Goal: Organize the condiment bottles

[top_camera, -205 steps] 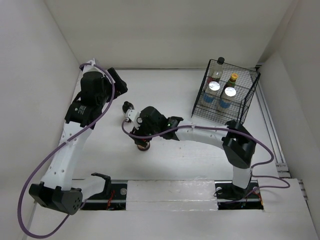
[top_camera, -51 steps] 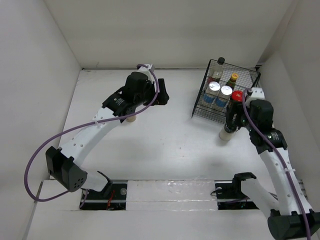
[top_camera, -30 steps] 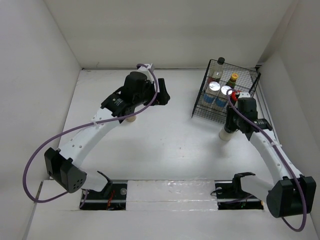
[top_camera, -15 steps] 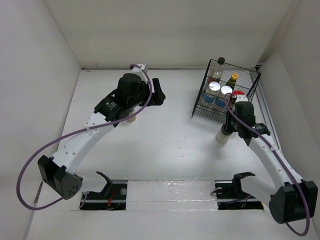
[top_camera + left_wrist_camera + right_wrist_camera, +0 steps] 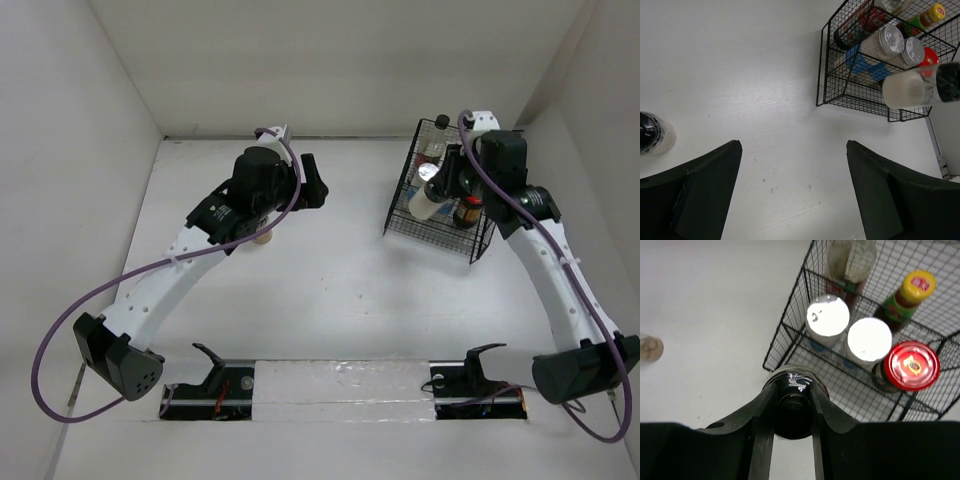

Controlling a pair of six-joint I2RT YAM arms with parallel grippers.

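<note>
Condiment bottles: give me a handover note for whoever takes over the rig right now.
Right gripper: shut on a pale dark-capped bottle, held at the front edge of the wire rack, not set down.
Left gripper: open, empty.
In rack: tall clear bottle, two silver-lidded jars, red-lidded jar, yellow-capped sauce bottle.
To do: rack the held bottle, then the other pale bottle on the table.

The white bench [image 5: 330, 290] carries the black wire rack [image 5: 430, 232] at its far right. Well apart to the left, one pale dark-capped bottle [image 5: 262, 237] stands upright on it.
</note>
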